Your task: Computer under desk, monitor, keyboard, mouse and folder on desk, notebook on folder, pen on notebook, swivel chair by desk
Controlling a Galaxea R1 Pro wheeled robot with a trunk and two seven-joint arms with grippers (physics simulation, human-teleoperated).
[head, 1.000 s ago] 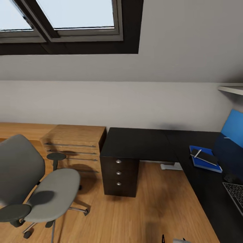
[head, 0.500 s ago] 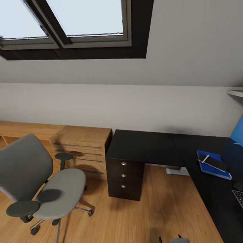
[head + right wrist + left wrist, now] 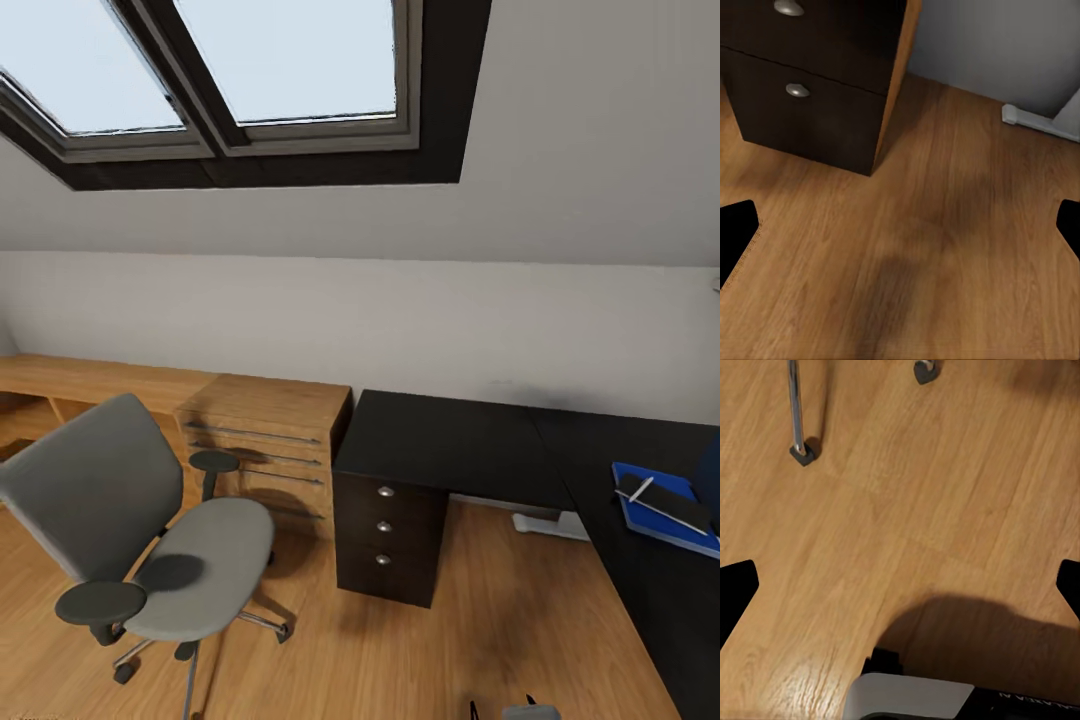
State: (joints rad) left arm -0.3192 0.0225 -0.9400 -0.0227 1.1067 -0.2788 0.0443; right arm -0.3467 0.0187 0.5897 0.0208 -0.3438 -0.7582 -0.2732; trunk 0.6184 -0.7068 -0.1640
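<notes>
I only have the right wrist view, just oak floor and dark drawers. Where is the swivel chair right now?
Observer: In the head view the swivel chair stands left of the desk, apart from it, in front of an oak drawer unit.
Operator: Is the folder on its seat?
Observer: No, the folder lies on the desk, at that view's right edge.
Operator: Anything stacked on it?
Observer: The notebook, with the pen on top.

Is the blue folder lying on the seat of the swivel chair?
No, the blue folder lies on the desk, and the swivel chair has a bare seat.
</notes>
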